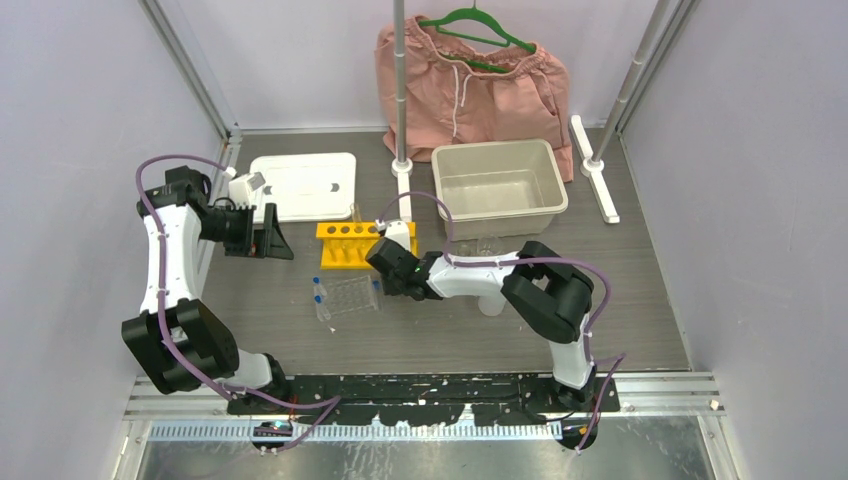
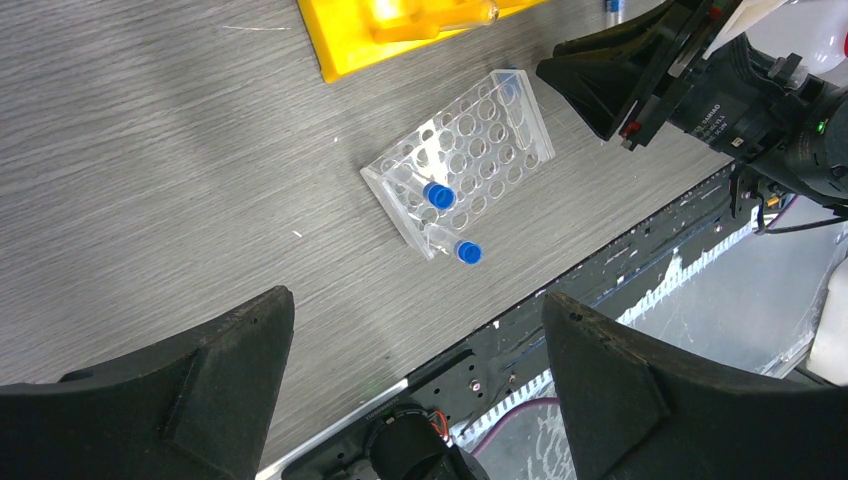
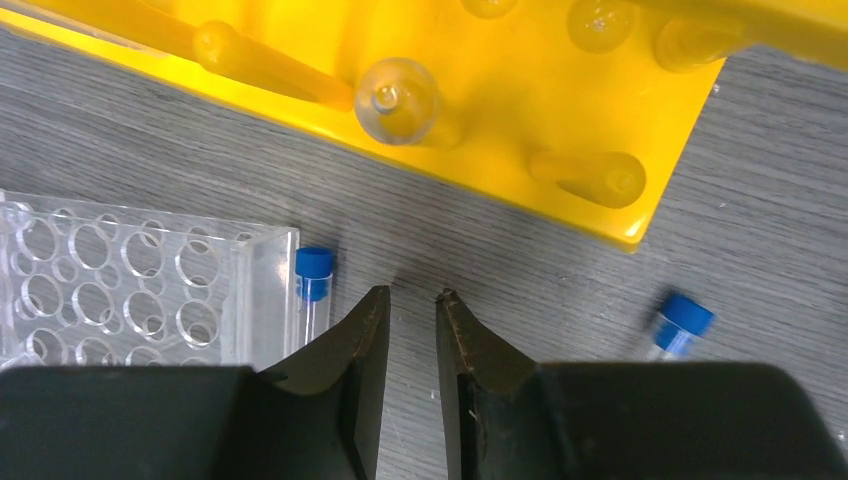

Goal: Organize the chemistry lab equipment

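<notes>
Yellow plastic marks the middle of the table: the yellow holed test-tube rack (image 1: 365,243) stands there, with one clear tube (image 3: 398,100) in a hole, seen end-on from the right wrist. At the rack's 6 o'clock in the top view sits the clear plastic tray (image 1: 348,295), its top a grid of round holes.

The left wrist view shows one blue-capped tube (image 2: 438,195) standing in a tray hole and a second blue cap (image 2: 467,252) just outside the tray's wall. On the tray's other side, a third capped tube (image 3: 313,290) rests against the wall, lying flat as far as this angle shows. A fourth (image 3: 680,325) lies well apart at the 3 o'clock of the gripper.

The right gripper (image 3: 410,300) hangs low over bare table between those two tubes, jaws a narrow slit apart, nothing in them. The left gripper (image 2: 415,305) is raised at the rack's 9 o'clock, jaws spread wide and empty.

A beige bin (image 1: 498,185) sits at the rack's 2 o'clock, and a white lid (image 1: 300,185) at its 11 o'clock.
</notes>
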`<state>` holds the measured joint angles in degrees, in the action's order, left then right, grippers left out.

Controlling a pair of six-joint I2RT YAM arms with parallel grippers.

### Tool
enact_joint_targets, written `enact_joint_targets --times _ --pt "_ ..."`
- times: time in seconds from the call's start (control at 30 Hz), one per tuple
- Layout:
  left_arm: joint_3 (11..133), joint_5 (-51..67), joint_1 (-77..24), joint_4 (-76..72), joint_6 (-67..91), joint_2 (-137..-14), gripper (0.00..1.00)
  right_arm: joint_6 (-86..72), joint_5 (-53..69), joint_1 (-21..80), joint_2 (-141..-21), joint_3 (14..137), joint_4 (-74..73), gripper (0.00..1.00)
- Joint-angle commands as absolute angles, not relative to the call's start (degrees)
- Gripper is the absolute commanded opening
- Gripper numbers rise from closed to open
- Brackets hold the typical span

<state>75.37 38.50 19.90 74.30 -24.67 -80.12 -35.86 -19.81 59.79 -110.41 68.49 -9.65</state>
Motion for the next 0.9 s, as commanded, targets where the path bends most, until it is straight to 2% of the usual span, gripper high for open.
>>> enact_joint_targets --times 0.0,0.2,0.37,0.47,0.6,0.87 --pt "76.12 39.14 20.18 73.30 -25.15 -78.93 0.94 -34.28 -21.71 59.90 -108.41 69.34 -10.32 0.30" --pt "76.27 39.04 20.12 73.52 -25.37 -78.93 0.94 -33.76 -21.81 59.96 -104.59 71.59 -15.12 0.33" --pt "76.44 39.36 20.21 73.56 -25.61 -78.93 0.94 -36.08 -27.70 60.01 -99.10 69.78 -21.61 0.46" --pt "76.22 39.59 20.20 73.33 -25.63 -79.14 0.94 -36.68 -26.41 59.97 -97.23 66.85 -20.95 0.48" --pt "76.06 39.78 20.17 73.39 -25.32 -79.50 0.94 -36.13 -20.66 60.34 -99.54 67.38 -17.31 0.48" --pt "75.84 38.89 20.22 73.78 -26.10 -78.49 0.94 -34.86 -17.42 61.47 -108.89 75.82 -15.65 0.48"
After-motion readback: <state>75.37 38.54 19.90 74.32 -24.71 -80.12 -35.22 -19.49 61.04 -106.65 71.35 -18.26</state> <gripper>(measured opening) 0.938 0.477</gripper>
